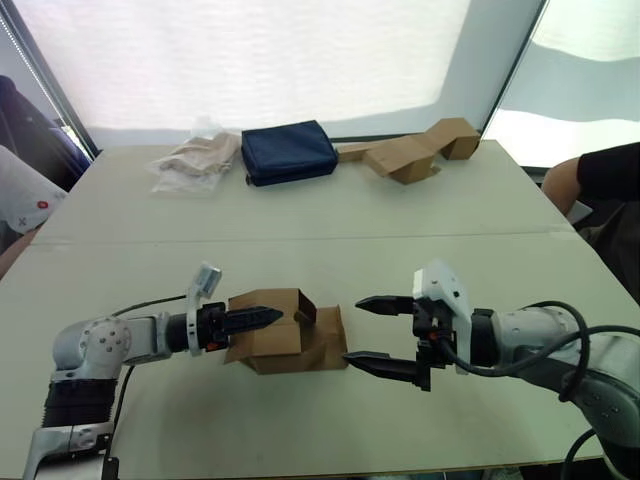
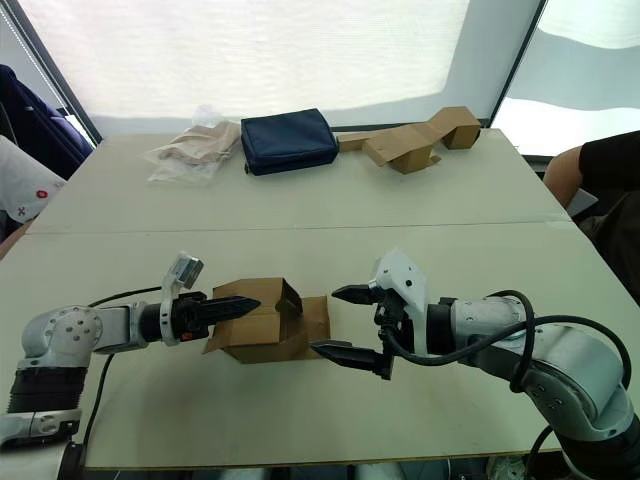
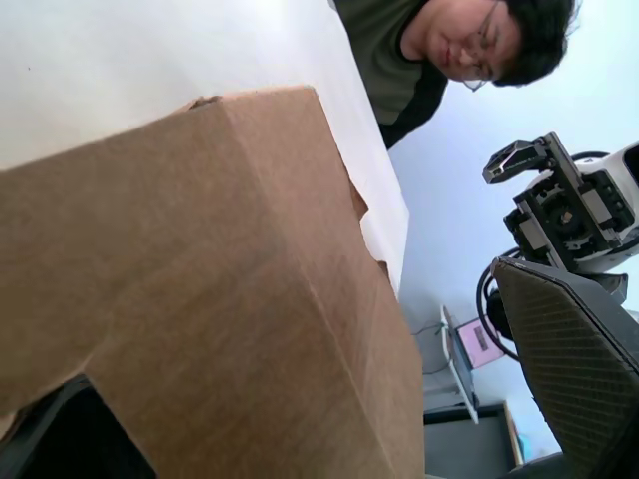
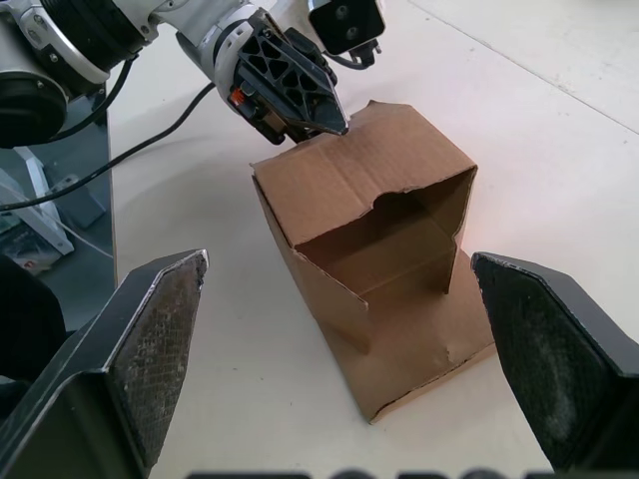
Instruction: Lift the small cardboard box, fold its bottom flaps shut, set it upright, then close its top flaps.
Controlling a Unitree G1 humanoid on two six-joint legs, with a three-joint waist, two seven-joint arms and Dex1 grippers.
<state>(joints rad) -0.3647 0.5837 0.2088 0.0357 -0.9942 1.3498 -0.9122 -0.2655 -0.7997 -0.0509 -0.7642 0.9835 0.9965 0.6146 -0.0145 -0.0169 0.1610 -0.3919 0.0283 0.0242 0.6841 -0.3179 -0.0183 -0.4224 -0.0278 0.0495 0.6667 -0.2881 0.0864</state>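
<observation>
Nearest on the pale tabletop (image 1: 150,420), the small plain brown corrugated cardboard box (image 1: 275,335) lies on its side, its open end facing the robot's right with one flap flat on the surface. The left claw (image 1: 268,318), its black fingers open but closing, presses on the box's closed upper face, probably steadying it. The right claw (image 1: 368,334) hangs spread wide just beside the open end, apparently lined up to work the flaps; the box is not yet lifted. At the far edge lie a crumpled clear plastic bag (image 1: 195,160), a dark navy fabric pouch (image 1: 288,152) and a long folded brown cardboard piece (image 1: 410,150), all close together.
</observation>
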